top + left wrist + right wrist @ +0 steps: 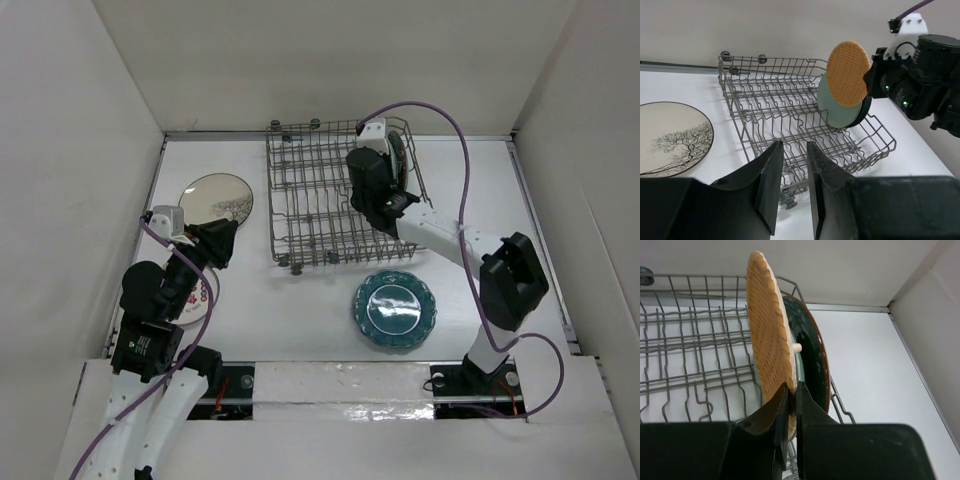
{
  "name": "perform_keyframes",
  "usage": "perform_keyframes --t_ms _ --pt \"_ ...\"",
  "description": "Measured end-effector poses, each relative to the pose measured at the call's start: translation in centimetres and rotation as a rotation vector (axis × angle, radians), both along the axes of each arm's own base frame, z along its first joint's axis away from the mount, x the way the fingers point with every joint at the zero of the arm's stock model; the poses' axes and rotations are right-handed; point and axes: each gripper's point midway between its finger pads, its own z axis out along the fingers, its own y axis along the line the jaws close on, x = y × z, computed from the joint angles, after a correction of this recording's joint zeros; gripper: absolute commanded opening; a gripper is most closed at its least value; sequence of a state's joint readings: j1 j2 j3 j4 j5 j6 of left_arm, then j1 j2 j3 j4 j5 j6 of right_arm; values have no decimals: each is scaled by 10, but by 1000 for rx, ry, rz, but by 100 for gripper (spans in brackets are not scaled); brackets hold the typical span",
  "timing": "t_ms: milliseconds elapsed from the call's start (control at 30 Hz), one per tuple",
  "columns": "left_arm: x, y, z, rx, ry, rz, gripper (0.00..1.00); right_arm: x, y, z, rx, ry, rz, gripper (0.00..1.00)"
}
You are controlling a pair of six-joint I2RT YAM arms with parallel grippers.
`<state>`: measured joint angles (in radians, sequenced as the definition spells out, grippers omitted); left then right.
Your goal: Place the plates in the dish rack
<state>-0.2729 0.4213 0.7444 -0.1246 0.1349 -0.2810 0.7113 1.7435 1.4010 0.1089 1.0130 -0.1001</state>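
White table (300,300) | right hand (791,395) pinches orange plate (767,325) | at dish rack (690,340)

White plate (207,298) mostly under left arm (160,290)

1. Left arm (165,290): bent, reaching forward on the left side; left pincer (793,147) jaws slightly apart, empty.
2. Right arm (445,232): stretched forward and leftward; right pincer (792,390) clamped on orange plate (767,325) rim.

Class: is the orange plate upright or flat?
On edge: the orange plate stands upright, its rim pinched in the right jaws, at the dish rack.
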Motion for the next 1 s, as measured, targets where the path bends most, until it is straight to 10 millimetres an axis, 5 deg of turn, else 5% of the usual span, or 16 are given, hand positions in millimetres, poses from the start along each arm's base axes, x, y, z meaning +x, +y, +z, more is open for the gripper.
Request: perform_keyframes --t_ms 367,633,1000 --pt "-1 -1 0 1 -1 -7 29 24 7 -70 -12 127 9 0" --pt "0 -1 -1 4 1 -6 31 23 14 -94 56 163 37 0" --pt "3 -1 -3 7 13 1 34 19 16 -100 143 164 33 52"
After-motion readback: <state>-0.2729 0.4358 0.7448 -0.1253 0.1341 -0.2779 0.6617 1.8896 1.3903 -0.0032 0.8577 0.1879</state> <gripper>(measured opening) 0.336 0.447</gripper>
